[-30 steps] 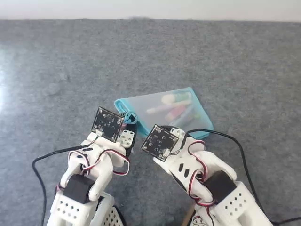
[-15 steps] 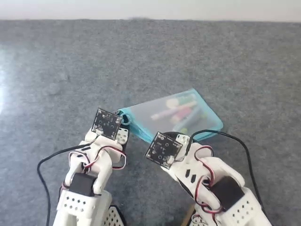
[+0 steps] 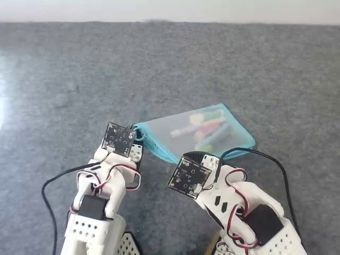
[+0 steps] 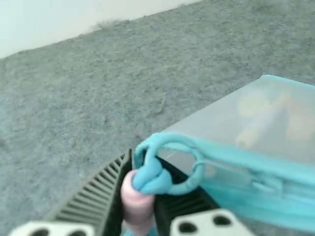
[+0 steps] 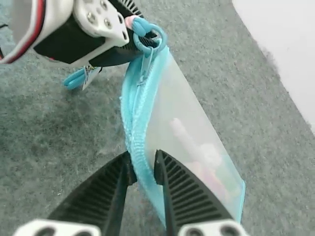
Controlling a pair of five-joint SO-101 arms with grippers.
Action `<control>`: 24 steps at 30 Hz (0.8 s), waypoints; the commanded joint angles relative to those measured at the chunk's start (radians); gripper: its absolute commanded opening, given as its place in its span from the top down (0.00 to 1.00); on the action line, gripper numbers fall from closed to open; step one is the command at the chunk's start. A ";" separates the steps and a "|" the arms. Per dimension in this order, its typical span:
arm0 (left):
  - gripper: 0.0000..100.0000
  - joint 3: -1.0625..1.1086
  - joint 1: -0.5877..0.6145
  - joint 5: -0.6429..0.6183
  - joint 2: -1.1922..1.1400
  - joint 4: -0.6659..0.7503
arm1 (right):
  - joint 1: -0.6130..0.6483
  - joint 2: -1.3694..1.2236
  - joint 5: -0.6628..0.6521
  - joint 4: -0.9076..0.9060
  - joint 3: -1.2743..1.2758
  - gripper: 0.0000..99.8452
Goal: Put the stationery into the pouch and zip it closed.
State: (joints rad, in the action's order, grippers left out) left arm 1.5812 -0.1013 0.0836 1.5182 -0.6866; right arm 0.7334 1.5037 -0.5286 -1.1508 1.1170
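Observation:
A translucent pouch (image 3: 183, 133) with a teal zip edge lies on the grey mat, with coloured pens (image 3: 206, 127) inside it. At the pouch's left corner my left gripper (image 3: 139, 140) is shut on the teal loop. The left wrist view shows the knotted loop (image 4: 150, 178) pinched in that gripper (image 4: 140, 172), with the pouch (image 4: 261, 128) just past it. My right gripper (image 5: 142, 166) is shut on the zip edge (image 5: 135, 128) of the pouch (image 5: 189, 137), at its near side (image 3: 211, 158). The zip pull (image 5: 146, 61) sits beside the left gripper (image 5: 106, 37).
Grey felt mat (image 3: 79, 69) covers the table out to a white edge (image 3: 170, 10) at the back. Black cables (image 3: 53, 183) trail from both arms near the front. Open mat lies left, right and beyond the pouch.
The pouch has swung and slid to the right, stretching out between the grippers. The right arm has drawn back toward the near right; the left arm has shifted slightly left.

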 commanded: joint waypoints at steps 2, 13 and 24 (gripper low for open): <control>0.99 0.036 0.049 0.061 0.002 0.106 | -0.036 0.038 -0.011 -0.016 -0.071 0.99; 0.99 0.068 0.052 0.104 0.002 0.098 | -0.081 0.039 -0.012 -0.044 -0.147 0.99; 0.99 -0.053 -0.055 0.034 0.002 -0.046 | 0.295 -0.021 0.100 0.082 0.043 0.88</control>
State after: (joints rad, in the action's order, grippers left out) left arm 1.6226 -0.1120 0.1603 1.5106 -0.6805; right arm 0.9191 1.5282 -0.4626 -1.1477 1.1063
